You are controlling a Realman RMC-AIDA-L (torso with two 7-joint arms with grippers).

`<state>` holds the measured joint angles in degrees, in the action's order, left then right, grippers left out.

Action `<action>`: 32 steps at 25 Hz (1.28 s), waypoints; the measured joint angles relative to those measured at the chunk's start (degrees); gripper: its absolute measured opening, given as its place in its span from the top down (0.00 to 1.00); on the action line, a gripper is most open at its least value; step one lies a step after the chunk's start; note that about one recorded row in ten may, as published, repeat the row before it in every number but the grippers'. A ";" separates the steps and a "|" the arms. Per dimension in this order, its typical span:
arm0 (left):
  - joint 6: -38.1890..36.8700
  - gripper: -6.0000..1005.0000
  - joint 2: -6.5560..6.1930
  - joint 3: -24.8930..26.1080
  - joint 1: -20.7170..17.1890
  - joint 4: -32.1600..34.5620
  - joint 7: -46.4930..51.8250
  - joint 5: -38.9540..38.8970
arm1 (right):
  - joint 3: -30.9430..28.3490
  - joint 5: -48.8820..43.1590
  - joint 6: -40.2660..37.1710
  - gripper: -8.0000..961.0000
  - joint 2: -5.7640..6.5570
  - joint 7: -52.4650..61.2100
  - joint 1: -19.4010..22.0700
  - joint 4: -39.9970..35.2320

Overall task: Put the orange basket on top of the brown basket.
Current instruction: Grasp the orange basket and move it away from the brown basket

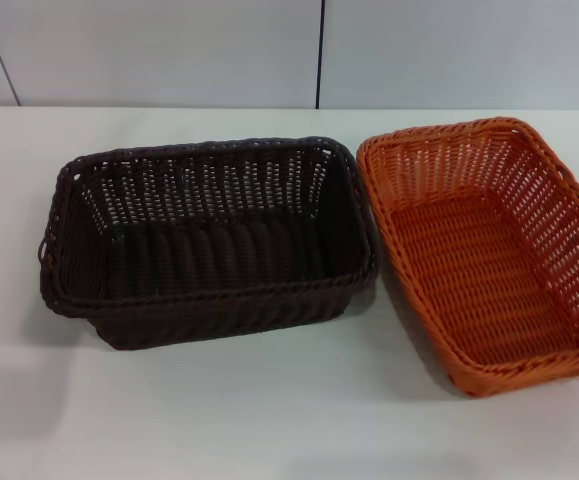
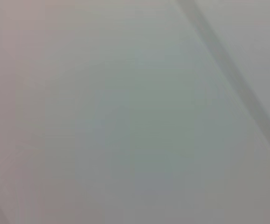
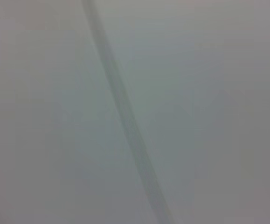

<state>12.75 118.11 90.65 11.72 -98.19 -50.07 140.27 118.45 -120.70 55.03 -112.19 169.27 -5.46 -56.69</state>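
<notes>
The brown basket (image 1: 209, 240) stands upright and empty on the white table, left of centre in the head view. The orange basket (image 1: 484, 250) stands upright and empty beside it on the right, its near long rim close to the brown basket's right end. The two rims nearly touch at the back. Neither gripper shows in any view. Both wrist views show only a pale wall with a dark seam.
The white table (image 1: 269, 420) runs across the whole head view. A pale wall with a dark vertical seam (image 1: 320, 55) stands behind the table's far edge. The orange basket's right side reaches the head view's right border.
</notes>
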 joint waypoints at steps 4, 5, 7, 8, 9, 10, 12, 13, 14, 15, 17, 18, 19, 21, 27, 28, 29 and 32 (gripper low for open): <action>-26.08 0.17 -0.09 -8.36 -13.32 7.71 6.18 -2.47 | -5.81 -7.48 -17.24 0.16 2.11 0.01 -0.19 -10.76; -31.47 0.17 -0.09 -9.84 -14.93 11.45 8.57 -2.55 | -11.44 -13.01 -32.60 0.16 2.14 0.00 -0.85 -18.52; -36.76 0.17 -0.08 -11.17 -16.07 15.57 11.47 -2.51 | -16.44 -16.92 -48.54 0.16 1.84 -0.28 -2.25 -25.05; -40.86 0.17 -0.09 -12.31 -16.69 19.30 14.07 -2.40 | -16.44 -16.92 -48.54 0.16 1.84 -0.28 -2.25 -25.05; -51.11 0.17 -0.11 -14.53 -16.87 29.23 21.11 -2.09 | -18.80 -18.20 -56.21 0.16 1.66 -0.45 -3.24 -28.26; -56.99 0.17 -0.02 -15.74 -16.43 34.66 24.60 -2.02 | -24.74 -19.32 -75.41 0.16 1.43 -1.27 -6.30 -34.84; -56.99 0.17 -0.02 -15.74 -16.43 34.66 24.60 -2.02 | -26.94 -19.33 -83.42 0.16 1.38 -1.85 -7.61 -37.17; -62.52 0.17 0.08 -17.03 -15.70 39.92 27.97 -1.95 | -29.39 -18.93 -92.43 0.16 1.33 -3.01 -9.17 -39.38; -62.52 0.17 0.08 -17.03 -15.70 39.92 27.97 -1.95 | -31.62 -18.25 -100.32 0.16 1.27 -4.26 -10.61 -41.32; -72.50 0.17 0.11 -19.43 -13.44 51.84 36.46 -2.16 | -36.20 -15.86 -113.67 0.16 1.16 -7.11 -13.54 -44.45; -73.40 0.17 0.17 -19.53 -13.05 54.06 37.72 -2.24 | -38.79 -13.98 -121.00 0.17 1.07 -8.91 -15.10 -45.67; -73.63 0.17 0.23 -19.50 -12.77 55.45 38.24 -2.30 | -41.88 -11.92 -128.07 0.17 0.99 -10.77 -16.87 -46.25; -73.63 0.17 0.28 -19.47 -12.52 56.21 38.41 -2.30 | -44.90 -10.11 -135.16 0.17 0.91 -12.78 -18.65 -46.62; -73.44 0.17 0.33 -19.42 -12.06 57.46 38.62 -2.32 | -50.51 -7.85 -147.57 0.17 0.79 -16.41 -21.90 -46.59; -72.53 0.17 0.45 -19.74 -10.22 60.72 39.68 -3.43 | -60.27 -9.08 -172.56 0.17 1.05 -28.17 -27.12 -44.82; -72.11 0.17 0.45 -19.76 -10.00 60.98 39.92 -3.61 | -59.86 -10.34 -173.67 0.17 0.95 -29.75 -27.14 -44.57; -72.11 0.17 0.45 -19.76 -10.00 60.98 39.92 -3.61 | -59.86 -10.34 -173.67 0.17 0.95 -29.75 -27.14 -44.57; -71.05 0.17 0.45 -19.84 -9.35 61.52 40.26 -3.96 | -56.85 -18.19 -175.47 0.17 -0.33 -35.45 -27.52 -44.07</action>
<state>-58.31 118.57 70.81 2.37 -36.66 -9.81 136.31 61.60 -138.89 -120.44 -112.52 133.82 -32.98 -100.76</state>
